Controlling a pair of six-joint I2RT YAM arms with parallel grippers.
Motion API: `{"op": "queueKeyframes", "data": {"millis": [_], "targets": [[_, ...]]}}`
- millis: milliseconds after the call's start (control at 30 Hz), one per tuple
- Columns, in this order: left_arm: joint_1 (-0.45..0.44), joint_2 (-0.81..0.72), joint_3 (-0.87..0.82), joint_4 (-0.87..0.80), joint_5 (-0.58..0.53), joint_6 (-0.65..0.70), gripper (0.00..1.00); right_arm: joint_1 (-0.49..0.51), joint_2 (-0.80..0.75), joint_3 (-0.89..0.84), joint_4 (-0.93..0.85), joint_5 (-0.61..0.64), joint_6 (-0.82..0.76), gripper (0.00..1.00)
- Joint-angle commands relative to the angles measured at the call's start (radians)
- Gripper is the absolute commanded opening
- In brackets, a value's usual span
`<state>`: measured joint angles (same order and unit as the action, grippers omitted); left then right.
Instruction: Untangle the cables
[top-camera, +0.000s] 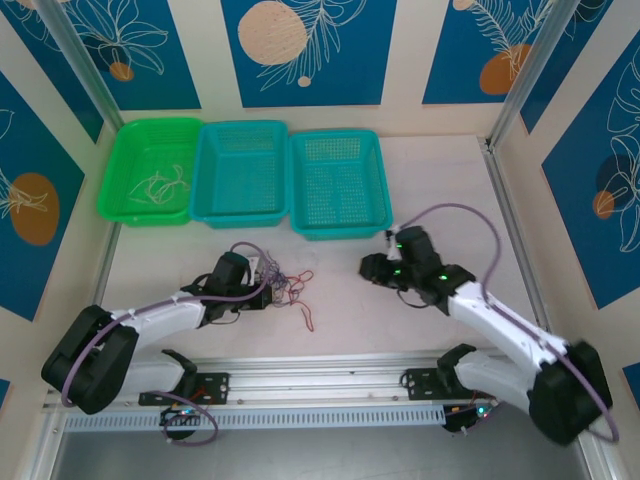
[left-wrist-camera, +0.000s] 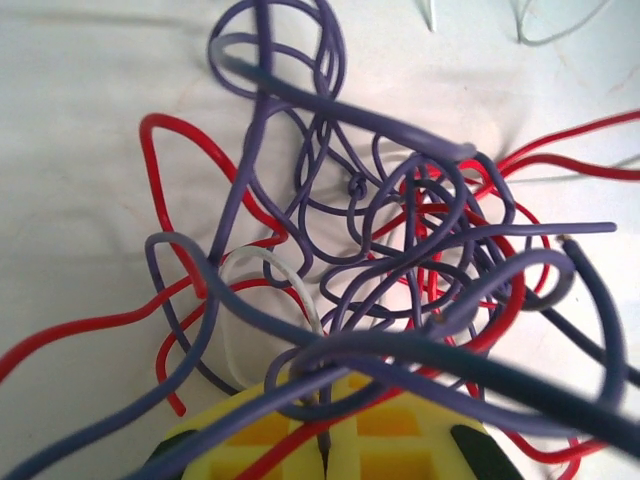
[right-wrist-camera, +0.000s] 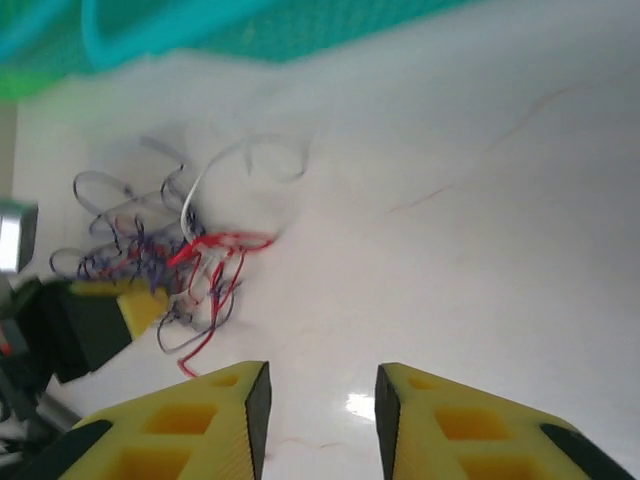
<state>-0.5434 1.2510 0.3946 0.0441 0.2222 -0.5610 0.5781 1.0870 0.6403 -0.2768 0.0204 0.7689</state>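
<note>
Beyond the rail (top-camera: 320, 385), the left arm (top-camera: 160, 313) and right arm (top-camera: 500, 322) are white with black joints, purple cables (top-camera: 460, 206) and yellow, square-hollowed fingers (right-wrist-camera: 215, 425).

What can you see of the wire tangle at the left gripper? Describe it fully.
The tangle is a loose knot of thin, flexible purple and red wires with one whitish loop, lying on the white table. Red ends trail outward. The left gripper looks closed on its near edge.
</note>
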Motion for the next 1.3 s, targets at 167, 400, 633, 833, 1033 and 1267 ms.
{"op": "queueKeyframes", "data": {"millis": [167,400,633,833,1033,1267], "targets": [[-0.005,-0.014,-0.002,0.008,0.038,0.047,0.0,0.186,0.346,0.227,0.108,-0.013,0.086,0.48],[-0.005,-0.024,-0.007,0.007,0.042,0.055,0.0,0.213,0.579,0.373,0.125,-0.012,0.074,0.45],[-0.005,-0.057,-0.012,-0.027,0.001,0.055,0.0,0.209,0.69,0.477,0.057,0.083,0.036,0.2],[-0.002,-0.09,-0.016,-0.102,-0.13,0.008,0.0,0.193,0.655,0.44,0.03,0.135,0.037,0.0],[0.018,-0.149,-0.034,-0.182,-0.274,-0.063,0.0,0.161,0.501,0.286,0.031,0.203,0.065,0.0],[0.047,-0.246,-0.053,-0.249,-0.373,-0.111,0.0,0.071,0.237,0.065,-0.018,0.296,0.127,0.0]]}}
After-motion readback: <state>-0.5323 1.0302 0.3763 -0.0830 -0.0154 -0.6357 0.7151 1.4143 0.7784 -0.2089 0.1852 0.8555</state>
